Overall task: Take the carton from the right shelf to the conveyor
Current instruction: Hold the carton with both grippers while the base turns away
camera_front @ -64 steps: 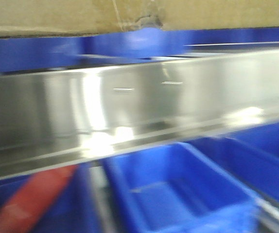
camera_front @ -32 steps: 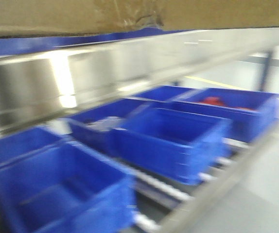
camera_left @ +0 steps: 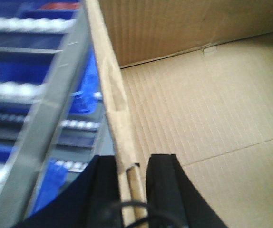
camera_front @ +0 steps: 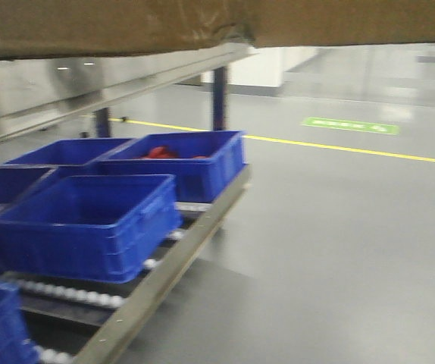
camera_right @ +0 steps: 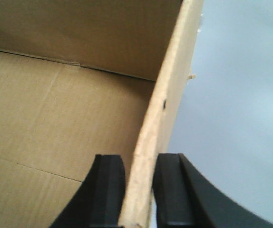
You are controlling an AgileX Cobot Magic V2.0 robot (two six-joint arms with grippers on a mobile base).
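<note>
Cardboard spans the top of the front view: the carton (camera_front: 126, 26) is held high, with the shelf (camera_front: 66, 98) and its blue bins (camera_front: 89, 224) seen below it to the left and bare grey floor (camera_front: 339, 227) to the right. The carton's left wall is gripped by the left hand (camera_left: 132, 166), one finger inside the box and one outside, and the right wall is pinched in the same way by the right hand (camera_right: 139, 166); both hands are closed on cardboard. The box is seen to be open-topped and empty inside. From the left wrist view the shelf's grey rail is just beside the carton, though whether they touch cannot be told. The grab is judged done and the carton judged lifted off the shelf, so the carry is thought to be under way. No conveyor is seen in any view; what is left is judged to be bringing the carton over the belt, setting it down flat and letting both walls go.
</note>
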